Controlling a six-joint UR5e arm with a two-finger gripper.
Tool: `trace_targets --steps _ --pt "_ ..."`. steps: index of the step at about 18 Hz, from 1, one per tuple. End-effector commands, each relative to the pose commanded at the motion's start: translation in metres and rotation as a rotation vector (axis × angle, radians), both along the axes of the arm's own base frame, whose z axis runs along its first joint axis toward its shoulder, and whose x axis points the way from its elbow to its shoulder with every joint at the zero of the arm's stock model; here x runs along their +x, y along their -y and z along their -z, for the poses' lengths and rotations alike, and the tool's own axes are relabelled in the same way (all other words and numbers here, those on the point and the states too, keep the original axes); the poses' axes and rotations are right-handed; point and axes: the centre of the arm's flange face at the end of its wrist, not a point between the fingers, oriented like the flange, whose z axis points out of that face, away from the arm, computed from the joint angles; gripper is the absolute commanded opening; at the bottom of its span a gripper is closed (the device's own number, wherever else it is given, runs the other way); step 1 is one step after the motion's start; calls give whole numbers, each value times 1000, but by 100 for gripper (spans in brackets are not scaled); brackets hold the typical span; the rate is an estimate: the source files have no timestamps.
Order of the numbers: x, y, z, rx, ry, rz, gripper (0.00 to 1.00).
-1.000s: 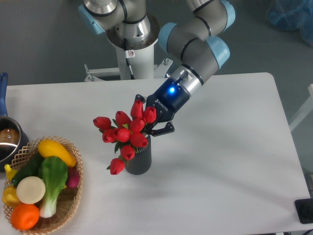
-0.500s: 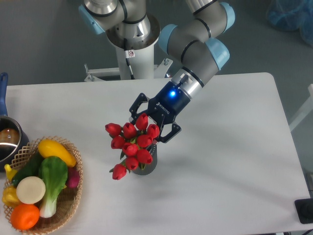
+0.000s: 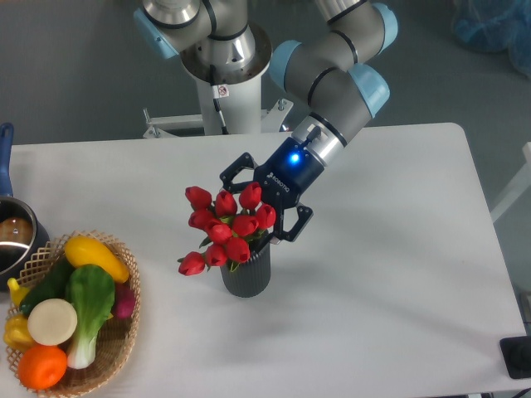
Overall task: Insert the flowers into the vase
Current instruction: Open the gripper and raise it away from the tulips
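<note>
The flowers (image 3: 228,226), a bunch of red tulip buds with green leaves, stand in the vase (image 3: 246,275), a dark ribbed cylinder upright near the middle of the table. One bud droops out to the left. My gripper (image 3: 264,203) is open, with its black fingers spread on either side of the bunch's upper right part. The fingers do not clamp the flowers. The stems are hidden inside the vase.
A woven basket (image 3: 108,348) with toy vegetables sits at the front left. A dark pot (image 3: 12,236) stands at the left edge. The robot's base (image 3: 224,83) rises behind the table's far edge. A black object (image 3: 518,356) lies at the right front corner.
My gripper has opened and let go of the flowers. The bunch has settled into the vase and stands more upright, and the vase has shifted slightly right.
</note>
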Motion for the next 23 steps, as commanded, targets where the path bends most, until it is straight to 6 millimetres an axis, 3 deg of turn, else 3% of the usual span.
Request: trace_targets --steps 4,9,14,18,20,23 --pt "-8 16 -9 -27 -48 -36 100" --pt "-8 35 -17 -254 -269 -77 100" --pt "-19 56 -49 -315 -366 -148 100" --pt "-37 69 -61 -456 -462 -204 100" --pt "-42 72 -62 -524 -491 -221 100" --pt "-40 85 -43 -720 -517 -234 100"
